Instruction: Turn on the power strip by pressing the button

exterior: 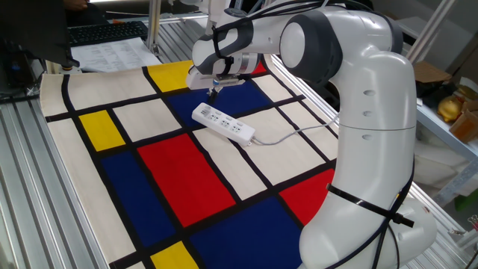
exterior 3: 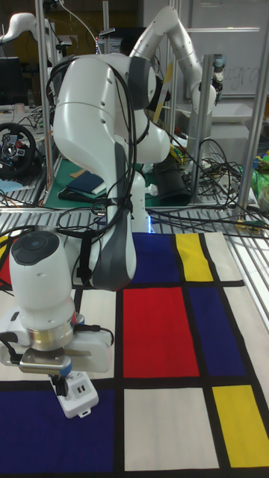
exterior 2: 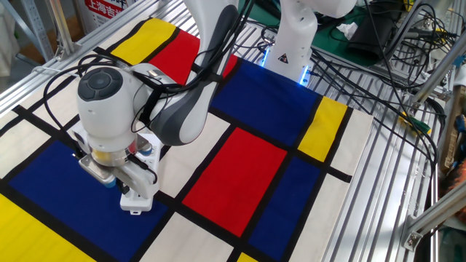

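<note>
Lying at a slant on a cloth (exterior: 172, 175) of red, blue, yellow and cream panels edged in black, the power strip (exterior: 222, 123) showed whole in one fixed view: a long white bar with dark socket holes, crossing from a blue panel at its far end to a cream one at its near end. Its thin pale cord (exterior: 295, 133) ran off the near end toward the arm's white base (exterior: 366, 194). The gripper (exterior: 213, 91) hung over the far end of the strip, its dark fingertips just above the bar or touching it; I could not tell which. The tips were too small and dark there to show any gap between them, so I could not tell how the hand was set. A keyboard (exterior: 104, 32) and papers (exterior: 112, 52) lay beyond the cloth.

From the other fixed view, the arm's round wrist (exterior 2: 109, 116) covered most of the strip, and only one white end (exterior 2: 135, 200) stuck out below it, at a black line between a blue panel and a cream one. The fingers were hidden but for a dark tip at that end.

In the tall fixed view, the gripper (exterior 3: 61, 388) pointed straight down onto the visible end of the strip (exterior 3: 78, 397), beside the black line, with its fingertips too cramped and shadowed to judge.
</note>
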{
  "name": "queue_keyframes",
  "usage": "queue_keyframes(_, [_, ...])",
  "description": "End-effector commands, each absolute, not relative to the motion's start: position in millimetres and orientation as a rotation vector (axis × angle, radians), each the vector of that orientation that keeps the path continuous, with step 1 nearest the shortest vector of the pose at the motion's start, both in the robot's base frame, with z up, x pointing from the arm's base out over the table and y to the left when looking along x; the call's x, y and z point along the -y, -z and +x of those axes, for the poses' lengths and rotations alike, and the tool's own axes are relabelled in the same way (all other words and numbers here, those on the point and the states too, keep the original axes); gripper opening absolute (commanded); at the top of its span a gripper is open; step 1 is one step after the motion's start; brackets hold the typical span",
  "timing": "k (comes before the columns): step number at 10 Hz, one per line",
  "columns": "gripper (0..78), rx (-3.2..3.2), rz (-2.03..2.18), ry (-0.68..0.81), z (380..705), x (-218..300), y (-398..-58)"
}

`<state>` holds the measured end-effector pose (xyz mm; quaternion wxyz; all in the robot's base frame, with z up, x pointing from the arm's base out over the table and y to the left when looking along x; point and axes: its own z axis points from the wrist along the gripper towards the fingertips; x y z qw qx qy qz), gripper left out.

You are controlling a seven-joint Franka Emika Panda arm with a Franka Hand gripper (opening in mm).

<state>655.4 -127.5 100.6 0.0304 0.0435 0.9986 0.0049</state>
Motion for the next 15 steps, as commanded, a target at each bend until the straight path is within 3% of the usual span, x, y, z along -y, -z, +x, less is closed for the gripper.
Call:
queue_keyframes(1, [0.0, -3.119, 0.177, 0.057, 649, 118, -76])
queue_keyframes(15, [0.0, -3.112, 0.178, 0.073, 652, 114, -62])
